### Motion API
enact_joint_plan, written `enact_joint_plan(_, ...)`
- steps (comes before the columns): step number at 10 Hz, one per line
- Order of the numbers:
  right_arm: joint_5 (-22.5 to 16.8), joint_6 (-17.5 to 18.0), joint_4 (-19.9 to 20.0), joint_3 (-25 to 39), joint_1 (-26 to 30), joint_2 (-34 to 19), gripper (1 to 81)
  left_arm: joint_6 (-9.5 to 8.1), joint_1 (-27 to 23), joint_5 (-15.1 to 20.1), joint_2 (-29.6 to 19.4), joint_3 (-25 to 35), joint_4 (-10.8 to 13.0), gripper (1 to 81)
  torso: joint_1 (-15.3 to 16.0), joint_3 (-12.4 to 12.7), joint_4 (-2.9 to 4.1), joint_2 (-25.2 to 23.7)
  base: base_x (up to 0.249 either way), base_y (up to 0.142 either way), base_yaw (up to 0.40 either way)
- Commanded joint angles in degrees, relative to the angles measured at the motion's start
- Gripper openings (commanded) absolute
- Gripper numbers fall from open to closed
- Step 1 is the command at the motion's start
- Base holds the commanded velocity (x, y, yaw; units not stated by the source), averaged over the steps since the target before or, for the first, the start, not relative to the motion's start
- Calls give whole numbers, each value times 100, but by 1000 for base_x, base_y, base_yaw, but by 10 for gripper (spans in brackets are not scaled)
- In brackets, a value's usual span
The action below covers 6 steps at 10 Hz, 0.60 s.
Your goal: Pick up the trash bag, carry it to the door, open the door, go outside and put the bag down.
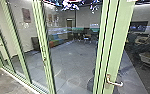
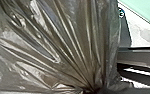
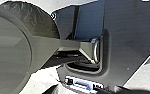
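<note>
Close in at the left wrist, the trash bag (image 2: 66, 42); its folds run together to one tight point, so the left gripper (image 2: 92, 90) looks clenched on the gathered neck, likely to keep the load hanging closed; the bag also shows in the right wrist view, by the robot's body; right gripper, cannot tell whether released or clenched; ahead, the green door frame (image 1: 116, 45) with its metal handle (image 1: 119, 84), low in the head view; a free arm would probably be wanted there, which would explain a one-sided carry; beyond the glass, floor (image 1: 71, 61), then a couch (image 1: 56, 38), chairs (image 1: 87, 38) and wall pictures (image 1: 26, 15) farthest off.
</note>
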Motion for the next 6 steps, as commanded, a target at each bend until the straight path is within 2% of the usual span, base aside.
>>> enact_joint_plan(1,-281,-4,-32,1469,116,-1236,811,-2,-257,469,-30,55,-70,10,0,0,0,0,0,0,0)
enact_joint_plan(6,-237,4,3,3373,353,-2856,811,6,-257,460,50,37,-53,10,0,0,0,0,0,0,0)
